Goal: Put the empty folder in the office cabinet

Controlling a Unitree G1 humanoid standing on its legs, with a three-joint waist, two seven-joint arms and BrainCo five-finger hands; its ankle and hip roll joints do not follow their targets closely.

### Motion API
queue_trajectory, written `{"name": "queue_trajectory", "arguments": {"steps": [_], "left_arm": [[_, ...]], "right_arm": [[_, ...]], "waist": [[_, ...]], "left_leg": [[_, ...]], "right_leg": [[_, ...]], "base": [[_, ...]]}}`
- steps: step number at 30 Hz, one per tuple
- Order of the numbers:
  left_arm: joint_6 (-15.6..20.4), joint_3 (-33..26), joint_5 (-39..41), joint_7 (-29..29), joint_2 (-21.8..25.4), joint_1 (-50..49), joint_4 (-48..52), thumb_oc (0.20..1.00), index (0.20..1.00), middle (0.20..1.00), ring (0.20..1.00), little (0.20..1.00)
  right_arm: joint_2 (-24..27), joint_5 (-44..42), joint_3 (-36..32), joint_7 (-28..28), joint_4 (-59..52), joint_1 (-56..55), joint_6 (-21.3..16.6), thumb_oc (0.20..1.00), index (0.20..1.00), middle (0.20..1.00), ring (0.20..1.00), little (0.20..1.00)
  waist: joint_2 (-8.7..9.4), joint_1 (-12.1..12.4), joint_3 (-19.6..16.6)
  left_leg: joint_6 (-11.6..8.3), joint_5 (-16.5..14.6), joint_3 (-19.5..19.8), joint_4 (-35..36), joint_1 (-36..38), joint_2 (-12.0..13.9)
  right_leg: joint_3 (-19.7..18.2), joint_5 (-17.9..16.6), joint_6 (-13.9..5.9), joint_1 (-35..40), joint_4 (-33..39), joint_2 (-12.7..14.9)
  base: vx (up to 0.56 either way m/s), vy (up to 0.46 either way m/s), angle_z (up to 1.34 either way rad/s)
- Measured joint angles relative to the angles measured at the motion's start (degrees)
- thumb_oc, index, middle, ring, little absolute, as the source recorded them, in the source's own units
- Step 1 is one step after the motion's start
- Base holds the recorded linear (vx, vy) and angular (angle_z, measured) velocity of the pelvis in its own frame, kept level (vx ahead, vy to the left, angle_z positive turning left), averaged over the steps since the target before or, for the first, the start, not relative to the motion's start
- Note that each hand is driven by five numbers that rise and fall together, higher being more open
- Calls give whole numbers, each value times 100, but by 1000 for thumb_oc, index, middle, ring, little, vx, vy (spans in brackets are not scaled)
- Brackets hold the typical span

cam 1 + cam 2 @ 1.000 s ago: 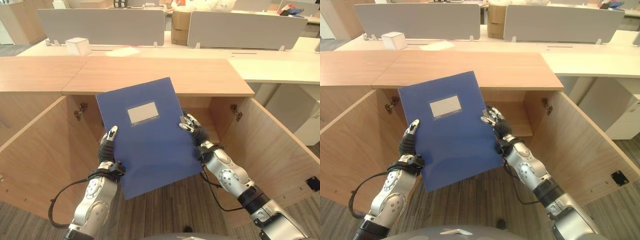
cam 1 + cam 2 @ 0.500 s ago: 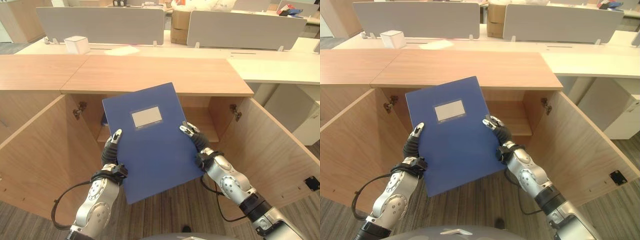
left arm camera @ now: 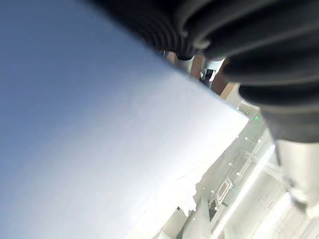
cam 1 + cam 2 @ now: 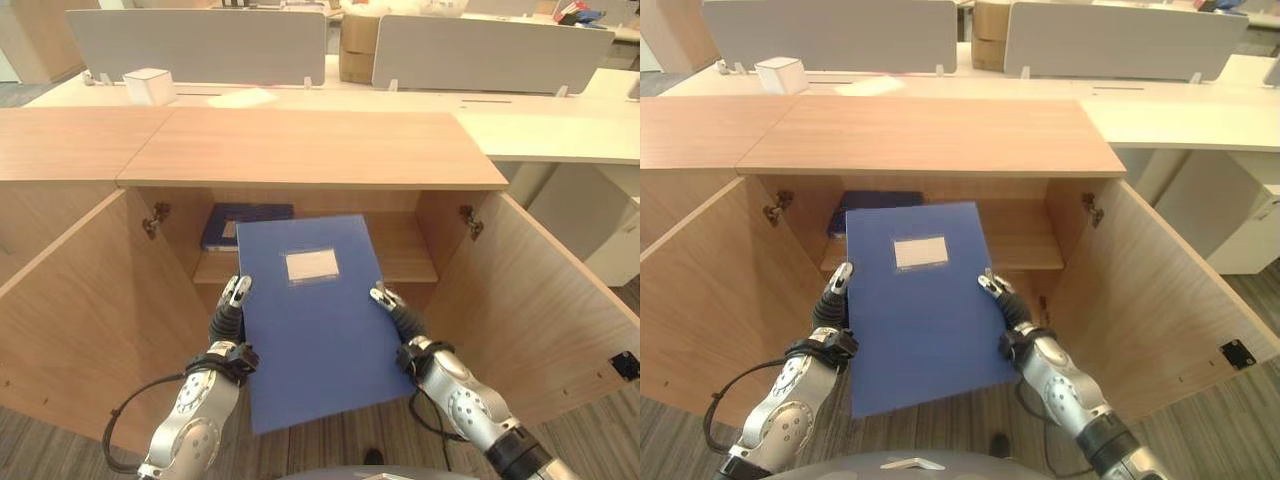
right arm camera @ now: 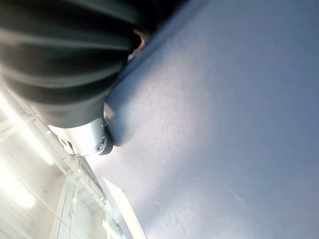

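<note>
Office desks with grey dividers stand behind the wooden cabinet (image 4: 310, 150), both doors swung wide. Left hand (image 4: 228, 318) and right hand (image 4: 400, 322) clamp opposite edges of the blue folder (image 4: 315, 320), fingers straight along its flat, stiff, smooth cover, tilting it towards the shelf (image 4: 400, 262), likely to slide beside another blue folder (image 4: 245, 222).

A long light-wood tabletop (image 4: 300, 145) runs across the room, with pale cream desks (image 4: 540, 125) behind it — each backed by a grey partition screen (image 4: 200, 45). A small white box (image 4: 148, 87) and brown cardboard cartons (image 4: 358, 50) sit there. Below lies grey-brown striped carpet floor (image 4: 330, 450).
</note>
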State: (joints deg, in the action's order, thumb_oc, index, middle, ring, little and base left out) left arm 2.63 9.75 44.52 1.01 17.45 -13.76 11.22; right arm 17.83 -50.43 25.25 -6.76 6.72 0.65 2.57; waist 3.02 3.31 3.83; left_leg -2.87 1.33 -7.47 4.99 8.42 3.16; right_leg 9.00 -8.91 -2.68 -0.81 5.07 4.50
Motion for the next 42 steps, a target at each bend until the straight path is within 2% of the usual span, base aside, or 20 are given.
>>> {"name": "queue_trajectory", "arguments": {"steps": [2,3,4,7,10,14,16,18,22,23,24,25,26,27,29,37,42], "left_arm": [[64,-329,-656,-6,-36,-249,-327,1000,1000,1000,1000,1000],[165,-479,-1159,-8,64,-306,-880,1000,1000,1000,1000,1000],[108,-585,-1406,29,149,-322,-1312,1000,1000,1000,1000,1000],[-13,-708,-1874,63,161,-511,-2052,1000,1000,1000,1000,1000],[-63,-715,-2598,63,162,-426,-2778,1000,1000,1000,1000,1000],[-167,-693,-3139,75,164,-414,-3375,1000,1000,1000,1000,1000],[-200,-631,-3163,116,204,-362,-3486,1000,1000,1000,1000,1000],[-186,-446,-3252,183,253,-178,-3604,1000,1000,1000,1000,1000],[-127,-211,-3252,297,256,88,-3607,1000,1000,1000,1000,1000],[-68,-48,-3251,351,240,362,-3594,1000,1000,1000,1000,1000],[-46,-22,-3251,372,228,430,-3597,1000,1000,1000,1000,1000],[20,34,-3252,474,239,459,-3594,1000,1000,1000,1000,1000],[98,121,-3252,609,282,583,-3580,1000,1000,1000,1000,1000],[98,121,-3252,609,282,583,-3580,1000,1000,1000,1000,1000],[142,168,-3248,753,178,834,-3608,1000,1000,1000,1000,1000],[234,204,-3382,986,173,952,-3881,1000,1000,1000,1000,1000],[275,247,-3478,1091,281,996,-4054,1000,1000,1000,1000,1000]], "right_arm": [[23,222,-365,11,100,-370,-2,200,200,200,200,200],[34,336,-550,28,309,-472,4,200,200,200,200,200],[64,453,-601,101,473,-430,26,200,200,200,200,200],[119,664,-659,189,769,-410,156,200,200,200,200,200],[26,704,-651,236,1002,-269,165,200,200,200,200,200],[-60,695,-508,297,1222,134,158,200,200,200,200,200],[-130,664,-445,344,1252,371,148,200,200,200,200,200],[-187,642,-305,414,1376,838,112,200,200,200,200,200],[-218,632,-263,548,1427,1306,62,200,200,200,200,200],[-228,550,-285,680,1437,1819,-97,200,200,200,200,200],[-242,499,-286,742,1440,1929,-123,200,200,200,200,200],[-300,463,-292,804,1482,1991,-207,200,200,200,200,200],[-363,412,-342,938,1645,2275,-402,200,200,200,200,200],[-363,412,-342,938,1645,2275,-402,200,200,200,200,200],[-453,319,-509,1267,1893,2784,-546,200,200,200,200,200],[-637,73,-797,1621,2063,2962,-1108,200,200,200,200,200],[-556,19,-1078,1808,3028,3757,-1166,200,200,200,200,200]], "waist": [[-8,54,114],[22,64,129],[43,56,229],[56,84,481],[43,133,508],[70,269,615],[119,283,673],[172,331,876],[167,396,1151],[159,433,1521],[152,509,1644],[148,535,1657],[228,528,1695],[228,528,1695],[184,553,1952],[169,615,1976],[162,693,1978]], "left_leg": [[-11,8,9,0,-99,-1],[-12,22,42,1,-310,-4],[-23,74,54,-10,-418,-7],[-43,205,87,-36,-526,5],[-48,204,73,-39,-547,36],[-95,183,43,-31,-644,46],[-100,227,46,-54,-806,42],[-117,332,94,-84,-1124,34],[-142,428,225,-147,-1527,16],[-165,559,300,-143,-1770,9],[-183,572,317,-120,-1786,36],[-190,559,308,-187,-1979,59],[-204,522,324,-308,-2214,58],[-204,522,324,-308,-2214,58],[-227,600,332,-282,-2389,68],[-204,594,334,-223,-2363,87],[-201,598,412,-289,-2610,53]], "right_leg": [[18,-15,-23,-84,4,6],[56,-17,-25,-269,6,24],[78,-24,-31,-385,4,31],[121,-100,-74,-473,2,24],[112,-97,-71,-512,7,-8],[113,-96,-72,-601,9,-18],[114,-93,-67,-786,5,-9],[125,-134,-127,-1081,-4,3],[169,-266,-196,-1385,2,24],[200,-386,-195,-1610,-30,21],[221,-389,-189,-1629,-26,-2],[262,-387,-198,-1729,-5,1],[283,-325,-121,-1955,-1,-2],[283,-325,-121,-1955,-1,-2],[288,-426,-178,-2139,-32,-19],[294,-492,-51,-2142,-32,-33],[379,-493,-54,-2311,-31,20]], "base": [[-133,-49,7],[-58,-26,12],[-59,-26,11],[-11,-19,6],[-3,-5,-3],[-136,-21,-2],[-179,-28,-2],[-150,-32,8],[-74,-22,21],[-125,-41,15],[-158,-42,13],[-124,-44,2],[-36,-19,1],[-3,-18,4],[-1,0,2],[3,1,-1],[-47,-8,11]]}}
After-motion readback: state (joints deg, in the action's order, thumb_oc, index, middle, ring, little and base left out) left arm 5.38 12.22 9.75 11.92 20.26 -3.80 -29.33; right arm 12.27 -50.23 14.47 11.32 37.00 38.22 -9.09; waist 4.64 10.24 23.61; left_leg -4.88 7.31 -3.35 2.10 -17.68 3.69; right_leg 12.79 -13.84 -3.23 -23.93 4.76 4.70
